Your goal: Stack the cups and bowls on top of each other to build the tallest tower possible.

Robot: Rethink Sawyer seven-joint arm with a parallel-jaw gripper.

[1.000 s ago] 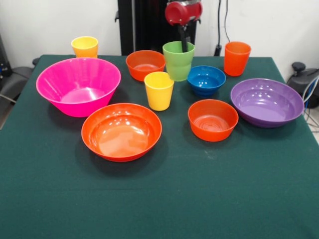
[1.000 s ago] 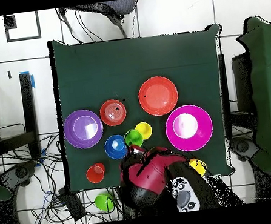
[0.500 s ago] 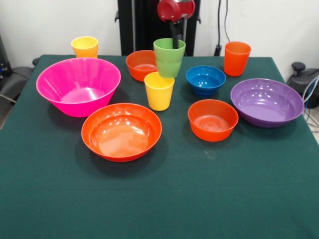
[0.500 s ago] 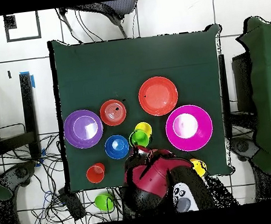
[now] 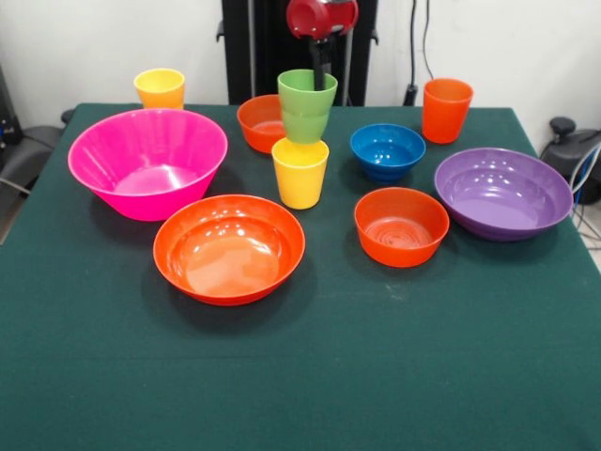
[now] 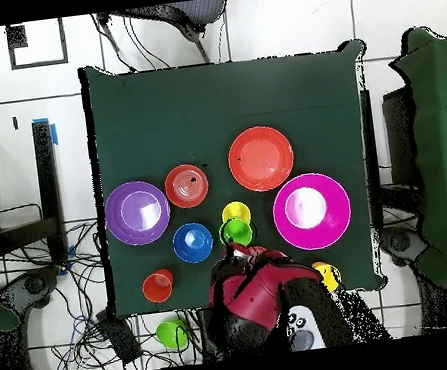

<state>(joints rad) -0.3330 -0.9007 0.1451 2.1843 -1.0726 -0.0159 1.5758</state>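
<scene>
Dark green cloth (image 5: 376, 376) covers the table, with a white wall (image 5: 526, 47) and tiled floor (image 6: 269, 26) around it. Clamped on the light green cup (image 5: 307, 105), the pincer (image 5: 322, 75) holds it aloft, just above the yellow cup (image 5: 300, 171); bowls lie spread on every side below.

- Light green cup (image 5: 307, 104) is up in the air, gripped at its rim by the gripper (image 5: 322, 75), one finger inside the cup.
- It hangs just above the yellow cup (image 5: 300, 172) at mid-table.
- Behind them sits a small orange bowl (image 5: 260, 122); the blue bowl (image 5: 388, 150) is off to the right.
- Pink bowl (image 5: 147, 162) and wide orange bowl (image 5: 229, 247) hold the left front.
</scene>
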